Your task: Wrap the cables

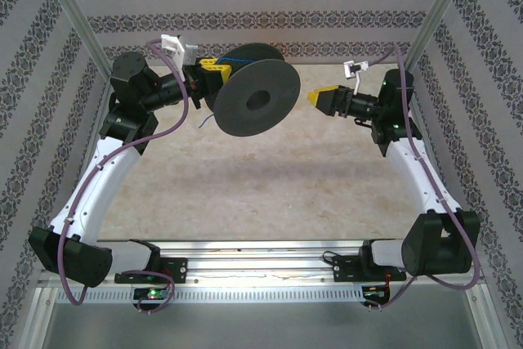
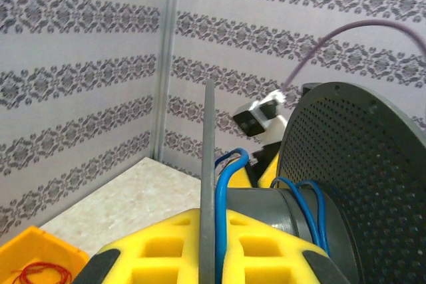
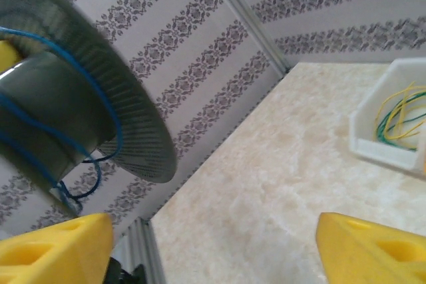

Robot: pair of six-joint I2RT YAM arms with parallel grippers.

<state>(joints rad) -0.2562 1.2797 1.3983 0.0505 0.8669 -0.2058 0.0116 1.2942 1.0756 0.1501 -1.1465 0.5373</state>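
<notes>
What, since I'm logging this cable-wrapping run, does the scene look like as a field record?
spool: black, clamped by one flange
left gripper: shut on spool
right gripper: open, empty
blue cable: few turns on hub, loose end hanging
white bin: yellow and green wires
orange bin: red wire

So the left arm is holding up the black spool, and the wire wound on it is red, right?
Not quite. The wire wound on the black spool is blue, not red, as the left wrist view shows. The left arm is indeed holding the spool up.
</notes>
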